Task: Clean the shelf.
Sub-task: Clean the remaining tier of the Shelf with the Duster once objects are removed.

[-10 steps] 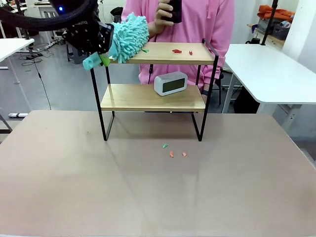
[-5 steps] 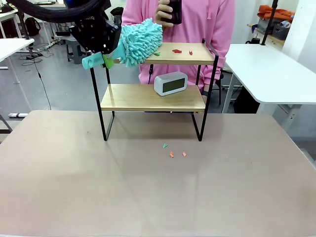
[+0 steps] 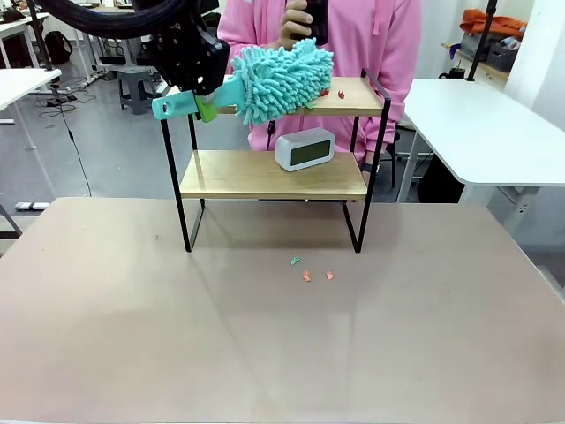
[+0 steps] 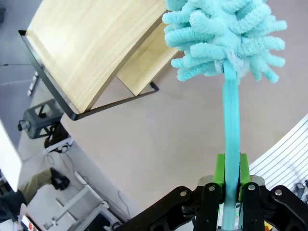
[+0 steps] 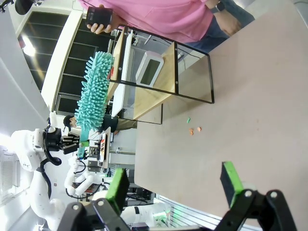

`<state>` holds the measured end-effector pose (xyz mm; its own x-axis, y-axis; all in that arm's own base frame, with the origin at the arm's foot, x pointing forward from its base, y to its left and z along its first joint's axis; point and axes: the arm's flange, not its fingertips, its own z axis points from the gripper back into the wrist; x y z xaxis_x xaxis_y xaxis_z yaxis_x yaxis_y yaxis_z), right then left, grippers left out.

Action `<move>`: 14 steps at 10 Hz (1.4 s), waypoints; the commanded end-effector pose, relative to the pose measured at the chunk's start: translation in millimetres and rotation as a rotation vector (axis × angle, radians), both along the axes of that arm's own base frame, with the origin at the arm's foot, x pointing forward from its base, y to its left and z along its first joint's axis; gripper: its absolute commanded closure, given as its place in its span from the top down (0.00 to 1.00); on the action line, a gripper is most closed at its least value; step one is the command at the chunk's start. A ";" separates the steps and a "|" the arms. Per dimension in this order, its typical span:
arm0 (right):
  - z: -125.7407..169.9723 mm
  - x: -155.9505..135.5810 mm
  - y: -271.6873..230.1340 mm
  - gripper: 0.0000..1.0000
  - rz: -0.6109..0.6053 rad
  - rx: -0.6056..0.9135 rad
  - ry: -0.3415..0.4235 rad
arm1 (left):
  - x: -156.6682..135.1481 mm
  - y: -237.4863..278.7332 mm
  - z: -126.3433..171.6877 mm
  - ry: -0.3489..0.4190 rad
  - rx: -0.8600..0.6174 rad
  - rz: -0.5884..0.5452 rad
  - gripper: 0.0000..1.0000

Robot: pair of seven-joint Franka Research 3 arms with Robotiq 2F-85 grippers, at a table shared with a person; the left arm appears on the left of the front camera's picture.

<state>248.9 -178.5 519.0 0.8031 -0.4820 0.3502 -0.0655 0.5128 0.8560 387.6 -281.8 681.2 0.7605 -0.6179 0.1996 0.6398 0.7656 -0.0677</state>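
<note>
Shelf (image 3: 238,172) stands at the far middle of the table (image 3: 132,336), four black legs on the tabletop, with two light wooden boards one above the other. The person in a pink top (image 3: 371,35) is right behind it, one hand (image 3: 298,19) raised and holding a dark phone (image 3: 316,13).

Left gripper (image 3: 203,104) is up at the shelf's top left corner, clamped on the flat teal handle of a duster (image 3: 282,78). In the left wrist view the green pads (image 4: 219,168) pinch the handle from both sides. The fluffy teal head lies across the left and middle of the top board. It probably touches the wood, but the fibres hide the contact line. Small red scraps (image 3: 340,92) sit on the top board just right of the duster head.

A grey alarm clock (image 3: 305,148) is on the lower board, right of centre, with its face towards the robot.

Three scraps lie on the table in front of the shelf: one green (image 3: 295,261) and two orange (image 3: 306,276), close together.

Right gripper (image 5: 174,180) is spread wide with nothing between its pads, above the near part of the table and well apart from the shelf (image 5: 154,91). The right wrist view also catches the duster (image 5: 94,91) and the clock (image 5: 150,71).
</note>
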 end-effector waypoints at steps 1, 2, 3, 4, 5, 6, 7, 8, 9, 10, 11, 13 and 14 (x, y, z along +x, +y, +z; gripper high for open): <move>0.9 2.2 0.6 1.00 0.008 0.006 -0.033 | 1.8 -2.6 1.2 -0.014 0.019 -0.040 0.13; 0.9 2.2 0.6 1.00 0.008 0.006 -0.033 | 3.1 -4.2 2.4 -0.013 0.022 -0.068 0.13; 0.9 2.2 0.6 1.00 0.008 0.006 -0.033 | 3.9 -2.2 5.5 -0.006 0.031 -0.114 0.13; 0.9 2.2 0.6 1.00 0.008 0.006 -0.033 | 3.6 3.5 10.4 0.015 0.031 -0.165 0.13; 0.9 2.2 0.6 1.00 0.008 0.006 -0.033 | 1.7 13.2 15.3 0.031 0.055 -0.225 0.13; 0.9 2.2 0.6 1.00 0.008 0.006 -0.033 | -2.9 32.6 21.5 0.054 0.092 -0.295 0.13; 0.9 2.2 0.6 1.00 0.008 0.006 -0.033 | -8.5 51.2 24.7 0.065 0.129 -0.337 0.13; 0.9 2.2 0.6 1.00 0.008 0.006 -0.033 | -18.0 70.6 25.3 0.127 0.152 -0.411 0.13; 0.9 2.2 0.6 1.00 0.008 0.006 -0.033 | -27.6 86.3 25.3 0.168 0.149 -0.461 0.13; 0.9 2.2 0.6 1.00 0.008 0.006 -0.033 | -35.0 96.6 25.3 0.202 0.130 -0.506 0.13; 0.9 2.2 0.6 1.00 0.008 0.006 -0.033 | -42.6 108.3 26.3 0.223 0.089 -0.540 0.13; 0.9 2.2 0.6 1.00 0.008 0.006 -0.033 | -52.4 124.4 26.0 0.245 0.038 -0.569 0.13; 0.9 2.2 0.6 1.00 0.008 0.006 -0.033 | -56.3 133.3 24.0 0.252 0.008 -0.581 0.13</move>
<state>248.9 -178.6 519.0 0.8032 -0.4820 0.3500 -0.0654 0.5127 0.8561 338.3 -157.7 711.6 0.3424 -0.9395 0.0103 0.9151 0.3310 -0.2303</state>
